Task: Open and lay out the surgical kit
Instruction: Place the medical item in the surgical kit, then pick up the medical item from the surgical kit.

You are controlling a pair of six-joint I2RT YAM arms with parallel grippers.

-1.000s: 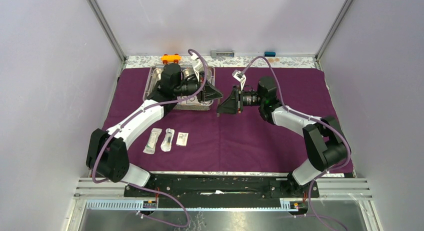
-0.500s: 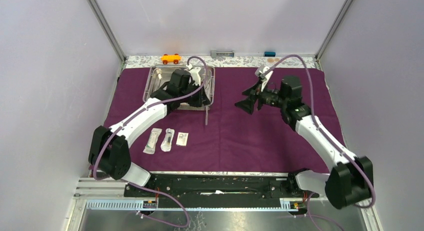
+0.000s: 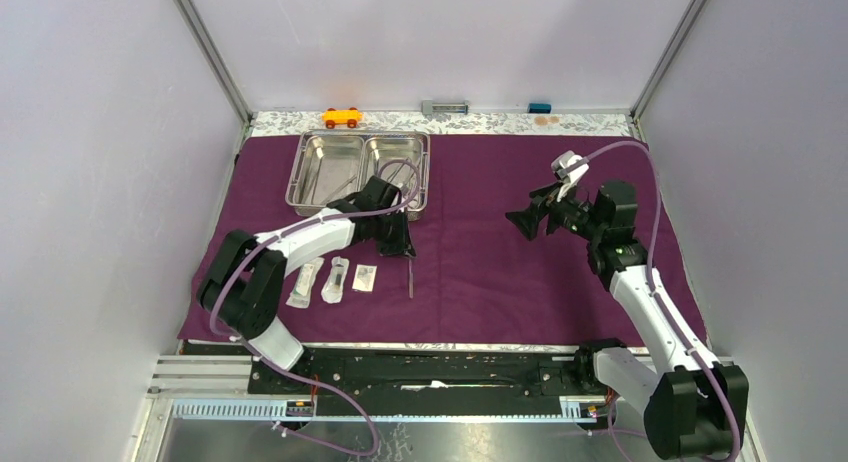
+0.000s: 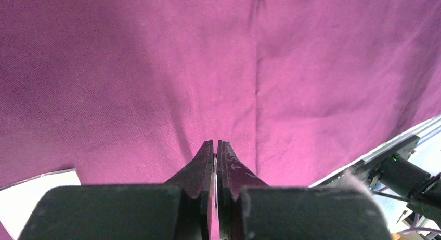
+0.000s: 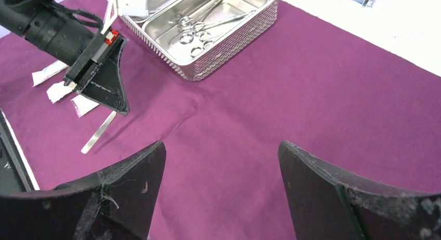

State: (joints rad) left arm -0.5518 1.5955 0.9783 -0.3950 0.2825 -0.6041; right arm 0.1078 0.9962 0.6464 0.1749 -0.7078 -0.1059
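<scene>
Left gripper (image 3: 400, 246) is gripping the thin steel tweezers (image 3: 410, 277) by their far end above the purple cloth (image 3: 480, 272), at 6 o'clock of the steel tray (image 3: 340, 135), with three sealed packets (image 3: 335, 279) lying at 9 o'clock of the tweezers and right gripper (image 3: 522, 225) hovering at 3 o'clock, well apart.

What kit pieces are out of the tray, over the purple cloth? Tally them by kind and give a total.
Sealed packets: 3
Tweezers: 1, held in the left fingers
Total: 4
</scene>
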